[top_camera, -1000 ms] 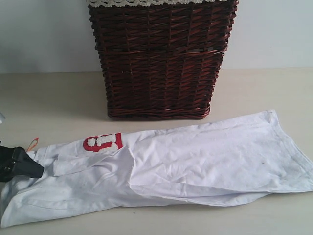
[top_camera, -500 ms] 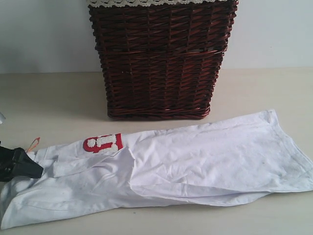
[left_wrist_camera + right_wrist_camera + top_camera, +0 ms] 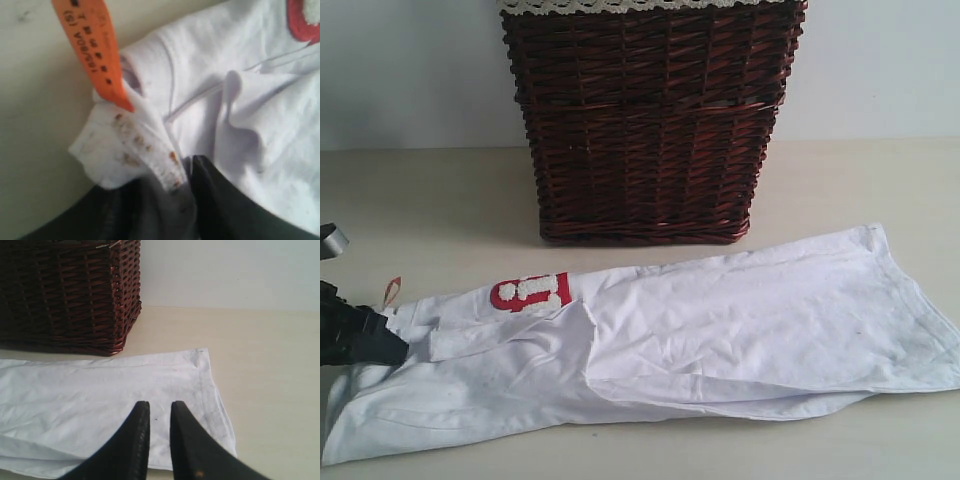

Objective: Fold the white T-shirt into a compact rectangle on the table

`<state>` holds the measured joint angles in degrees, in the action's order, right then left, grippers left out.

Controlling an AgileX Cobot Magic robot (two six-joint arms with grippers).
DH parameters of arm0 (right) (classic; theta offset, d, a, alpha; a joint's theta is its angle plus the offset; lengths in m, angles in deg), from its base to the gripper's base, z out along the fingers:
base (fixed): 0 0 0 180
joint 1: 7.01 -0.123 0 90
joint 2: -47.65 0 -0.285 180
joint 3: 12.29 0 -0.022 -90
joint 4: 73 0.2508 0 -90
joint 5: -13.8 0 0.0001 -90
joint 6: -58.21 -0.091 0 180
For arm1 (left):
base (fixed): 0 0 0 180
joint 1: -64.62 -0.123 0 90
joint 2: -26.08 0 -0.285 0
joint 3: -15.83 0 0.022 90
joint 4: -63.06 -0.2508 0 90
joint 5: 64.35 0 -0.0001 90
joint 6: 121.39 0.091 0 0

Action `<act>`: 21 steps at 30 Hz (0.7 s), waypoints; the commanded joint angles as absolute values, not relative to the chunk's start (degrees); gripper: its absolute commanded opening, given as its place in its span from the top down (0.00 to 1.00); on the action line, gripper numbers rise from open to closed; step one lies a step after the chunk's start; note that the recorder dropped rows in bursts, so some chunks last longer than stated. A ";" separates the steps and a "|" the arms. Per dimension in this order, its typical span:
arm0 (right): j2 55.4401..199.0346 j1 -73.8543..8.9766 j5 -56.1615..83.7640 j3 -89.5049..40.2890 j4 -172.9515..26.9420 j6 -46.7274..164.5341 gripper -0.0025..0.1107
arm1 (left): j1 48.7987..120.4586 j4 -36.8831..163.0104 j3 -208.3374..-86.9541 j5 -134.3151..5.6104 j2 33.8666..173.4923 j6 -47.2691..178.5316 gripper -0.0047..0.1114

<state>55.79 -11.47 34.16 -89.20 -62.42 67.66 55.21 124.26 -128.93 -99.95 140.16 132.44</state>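
The white T-shirt [image 3: 720,320] lies across the table [image 3: 430,200] as a long folded strip, neck end at the left, hem at the right. Part of its red-outlined lettering [image 3: 530,291] shows near the left. My left gripper [image 3: 395,348] is closing on the neck end of the shirt. In the left wrist view the collar fabric [image 3: 135,145] is between the dark fingers [image 3: 220,200], and the orange tag [image 3: 97,55] sticks out beside it. My right gripper [image 3: 160,405] hovers over the hem end of the shirt [image 3: 100,400], slightly open with nothing between its fingers; the exterior view does not show it.
A dark wicker basket [image 3: 645,120] with a lace-trimmed liner [image 3: 620,5] stands at the back middle, close behind the shirt. Bare table [image 3: 270,370] lies to the right of the hem. A white wall rises behind.
My left gripper has stayed about where it was, closing on the collar. A grey part of the arm has come into view at the far left.
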 commanded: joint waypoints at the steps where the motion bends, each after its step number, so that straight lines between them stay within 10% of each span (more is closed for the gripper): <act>1: 55.44 -11.33 33.54 -89.50 -62.35 68.00 0.84 | 55.62 122.40 -128.49 -96.08 141.32 136.70 0.89; 21: 55.44 -11.33 33.54 -89.50 -62.45 68.00 0.84 | 47.97 120.97 -128.49 -102.85 134.89 150.25 0.96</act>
